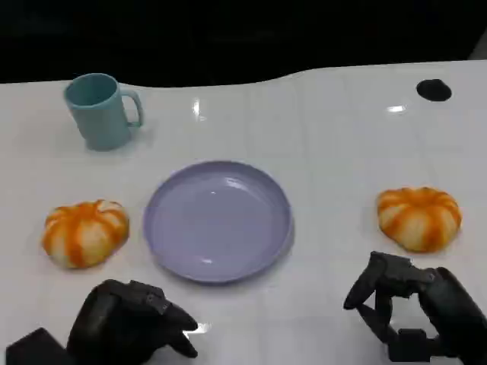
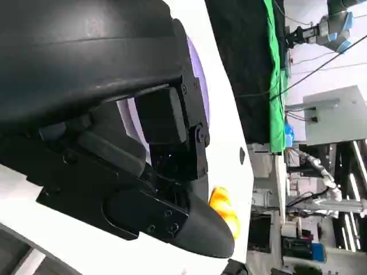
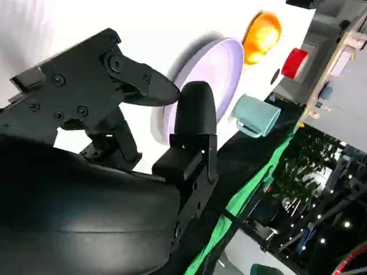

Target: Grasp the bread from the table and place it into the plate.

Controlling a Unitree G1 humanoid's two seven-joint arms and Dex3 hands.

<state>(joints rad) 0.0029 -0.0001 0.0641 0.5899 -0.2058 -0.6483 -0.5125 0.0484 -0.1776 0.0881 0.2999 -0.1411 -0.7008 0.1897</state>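
Note:
Two orange-and-white striped bread buns lie on the white table: one (image 1: 84,232) left of the lavender plate (image 1: 219,220), the other (image 1: 420,217) to its right. The plate holds nothing. My left hand (image 1: 133,319) sits low at the front left, in front of the left bun and to its right, fingers curled in with nothing in them. My right hand (image 1: 415,308) hovers at the front right, just in front of the right bun, fingers closed and holding nothing. The left wrist view catches the right bun (image 2: 225,209) past my left hand (image 2: 137,172); the right wrist view shows the plate (image 3: 212,74) and left bun (image 3: 261,35).
A teal mug (image 1: 100,110) stands at the back left of the table. A small black disc (image 1: 434,90) lies at the back right. The table's far edge meets a dark background. Lab equipment and a green cloth (image 2: 275,69) lie beyond the table.

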